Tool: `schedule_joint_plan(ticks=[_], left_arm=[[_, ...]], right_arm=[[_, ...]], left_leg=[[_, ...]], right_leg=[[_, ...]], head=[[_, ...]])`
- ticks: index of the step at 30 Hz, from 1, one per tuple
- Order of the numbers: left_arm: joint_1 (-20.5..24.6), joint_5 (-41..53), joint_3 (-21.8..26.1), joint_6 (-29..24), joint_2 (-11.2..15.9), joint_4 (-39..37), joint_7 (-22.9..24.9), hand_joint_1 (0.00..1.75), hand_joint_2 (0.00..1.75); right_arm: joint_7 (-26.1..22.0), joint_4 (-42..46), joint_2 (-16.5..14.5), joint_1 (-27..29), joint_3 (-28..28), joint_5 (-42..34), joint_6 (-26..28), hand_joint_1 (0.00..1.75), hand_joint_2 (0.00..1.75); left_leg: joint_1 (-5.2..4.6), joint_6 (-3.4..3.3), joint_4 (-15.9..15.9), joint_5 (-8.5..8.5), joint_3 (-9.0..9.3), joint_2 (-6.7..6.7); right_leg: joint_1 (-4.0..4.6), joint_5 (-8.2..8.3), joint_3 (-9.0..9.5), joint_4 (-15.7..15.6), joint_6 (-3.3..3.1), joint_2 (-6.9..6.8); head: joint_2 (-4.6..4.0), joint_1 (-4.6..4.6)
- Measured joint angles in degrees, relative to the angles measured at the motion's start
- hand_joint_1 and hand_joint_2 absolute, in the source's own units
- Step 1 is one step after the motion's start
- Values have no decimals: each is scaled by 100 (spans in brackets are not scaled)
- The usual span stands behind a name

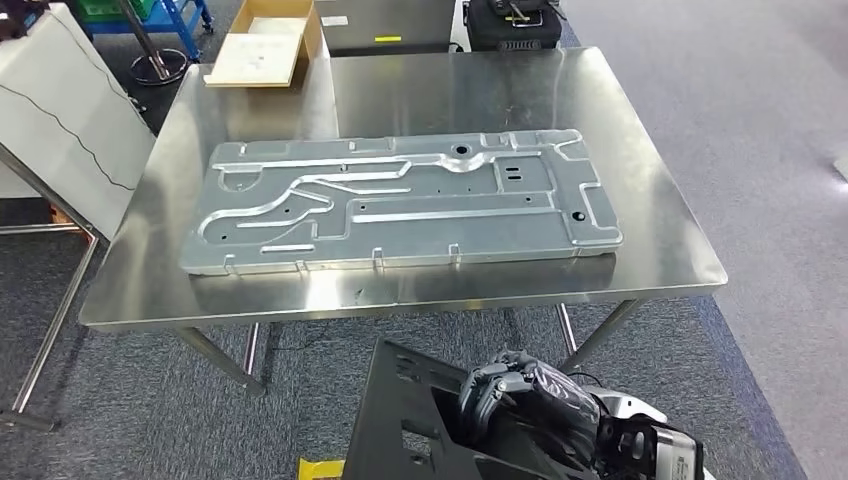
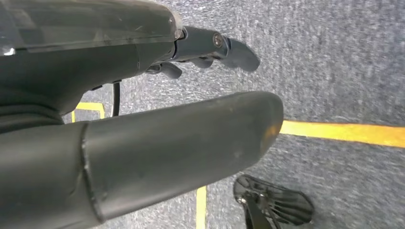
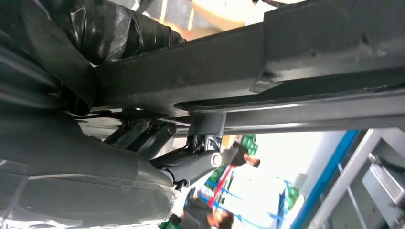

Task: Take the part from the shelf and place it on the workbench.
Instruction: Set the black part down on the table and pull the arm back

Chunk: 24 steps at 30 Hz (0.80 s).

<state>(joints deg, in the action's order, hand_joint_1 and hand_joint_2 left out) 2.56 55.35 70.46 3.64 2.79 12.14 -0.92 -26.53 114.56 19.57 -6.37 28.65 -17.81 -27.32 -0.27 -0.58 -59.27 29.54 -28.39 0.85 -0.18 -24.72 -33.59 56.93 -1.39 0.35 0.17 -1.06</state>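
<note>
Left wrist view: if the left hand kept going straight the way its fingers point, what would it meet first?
Nothing close, it seems: the left hand holds nothing and points out over grey carpet, so the floor looks first. The yellow floor line lies near that path; depth is unclear.

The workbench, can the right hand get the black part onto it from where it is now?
Probably yes. The right hand grips the black part just short of the workbench near edge. A large silver panel covers the middle, so only the bare near strip looks free.
</note>
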Motion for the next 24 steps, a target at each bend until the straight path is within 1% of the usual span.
schedule_joint_plan(ticks=[1,2,3,4,5,6,7,8,9,10,11,12,13,14,15,16,17,18,19,20,21,22,23,24], left_arm=[[6,2,4,-3,-1,0,-12,0,0],[10,2,13,-8,-3,-1,-27,0,0],[12,1,31,-13,-4,-1,-40,0,0],[7,-1,52,-16,-6,-1,-49,0,0],[0,1,72,-19,-8,-2,-57,0,0],[-6,13,86,-19,-10,-2,-63,0,0],[-11,31,91,-17,-10,-2,-74,0,0],[-12,61,92,-11,-8,-1,-87,0,0],[-4,100,92,-5,-3,-1,-101,0,0],[12,135,91,4,3,-1,-113,0,0],[31,175,90,14,12,-1,-121,0,0],[51,211,87,24,26,-1,-127,0,0],[66,244,85,38,38,-1,-132,0,0],[78,276,82,51,48,-1,-135,0,0],[92,306,79,67,54,-1,-141,0,0],[105,330,76,80,55,-1,-145,0,0],[118,350,73,91,55,-1,-148,0,0],[127,372,71,98,55,-1,-150,0,0],[130,387,69,103,55,-1,-149,0,0],[132,402,67,108,55,-1,-147,0,0],[132,422,64,112,55,-1,-145,0,0],[132,439,59,115,55,-1,-140,0,0],[134,457,51,119,55,0,-137,0,0],[136,480,43,121,55,-1,-134,0,0]], right_arm=[[-36,19,0,3,-1,64,70,169,175],[-76,41,1,11,-1,141,150,169,175],[-124,71,1,28,-5,234,254,169,175],[-168,105,1,49,-15,326,380,169,175],[-200,137,5,62,-34,386,519,169,175],[-205,162,22,43,-75,404,660,169,175],[-160,167,52,-31,-142,359,771,169,175],[-64,141,90,-183,-241,259,834,169,175],[66,71,130,-406,-375,142,854,169,175],[213,-44,163,-680,-540,47,848,169,175],[369,-207,189,-978,-723,4,834,169,175],[518,-399,215,-1267,-899,19,828,169,175],[656,-605,241,-1548,-1049,80,838,169,175],[786,-825,269,-1812,-1171,186,872,169,175],[892,-1053,302,-2072,-1262,334,946,169,175],[978,-1278,330,-2323,-1333,509,1049,169,175],[1052,-1513,357,-2544,-1391,730,1187,169,175],[1115,-1746,381,-2736,-1428,976,1345,169,175],[1166,-1965,399,-2891,-1446,1218,1492,169,175],[1219,-2190,415,-3018,-1454,1480,1634,169,175],[1276,-2396,427,-3135,-1449,1749,1772,169,175],[1341,-2589,433,-3258,-1435,2048,1918,169,175],[1429,-2793,438,-3394,-1410,2420,2090,169,175],[1529,-3003,440,-3544,-1364,2848,2279,169,175]], left_leg=[[14,29,-279,94,-153,-12],[33,64,-619,235,-353,-25],[53,102,-963,409,-582,-32],[77,136,-1222,531,-786,-37],[101,166,-1331,547,-923,-41],[124,189,-1255,429,-973,-46],[142,201,-992,177,-930,-51],[152,203,-600,-142,-825,-56],[150,193,-249,-370,-727,-63],[132,167,39,-503,-654,-69],[111,126,194,-567,-624,-72],[89,82,226,-546,-626,-72],[81,33,263,-568,-621,-71],[91,-12,273,-605,-612,-70],[103,-51,296,-616,-599,-70],[115,-89,324,-627,-586,-71],[120,-119,339,-628,-576,-69],[117,-143,338,-618,-573,-65],[114,-156,333,-606,-569,-60],[112,-163,328,-591,-561,-53],[110,-162,323,-573,-544,-44],[110,-153,321,-551,-516,-35],[109,-137,321,-527,-483,-27],[104,-117,322,-505,-458,-19]], right_leg=[[-12,-20,60,-28,-30,-9],[-14,-48,107,-44,-57,-20],[-17,-83,140,-46,-73,-25],[-20,-121,171,-45,-76,-24],[-25,-160,206,-41,-69,-21],[-34,-200,249,-36,-55,-16],[-46,-240,299,-31,-35,-9],[-60,-278,344,-30,-10,1],[-74,-305,386,-31,19,14],[-83,-325,399,-28,55,30],[-88,-340,399,-30,95,44],[-91,-346,396,-36,138,55],[-83,-353,388,-45,185,60],[-87,-377,393,-41,222,51],[-88,-441,363,39,248,37],[-89,-561,270,240,267,22],[-96,-726,105,567,278,9],[-95,-898,-120,980,289,2],[-99,-1021,-351,1374,302,1],[-103,-1039,-526,1624,312,0],[-107,-936,-604,1661,317,-2],[-110,-720,-571,1467,313,-3],[-111,-427,-445,1082,302,-3],[-106,-183,-298,690,283,-1]], head=[[1,0],[1,-1],[1,0],[1,0],[0,0],[0,0],[0,-1],[0,-1],[0,0],[0,-2],[0,-2],[0,-2],[0,-3],[0,-2],[0,-2],[0,-2],[0,-2],[0,-1],[0,-1],[0,-1],[1,-1],[1,-1],[1,-1],[1,-1]])
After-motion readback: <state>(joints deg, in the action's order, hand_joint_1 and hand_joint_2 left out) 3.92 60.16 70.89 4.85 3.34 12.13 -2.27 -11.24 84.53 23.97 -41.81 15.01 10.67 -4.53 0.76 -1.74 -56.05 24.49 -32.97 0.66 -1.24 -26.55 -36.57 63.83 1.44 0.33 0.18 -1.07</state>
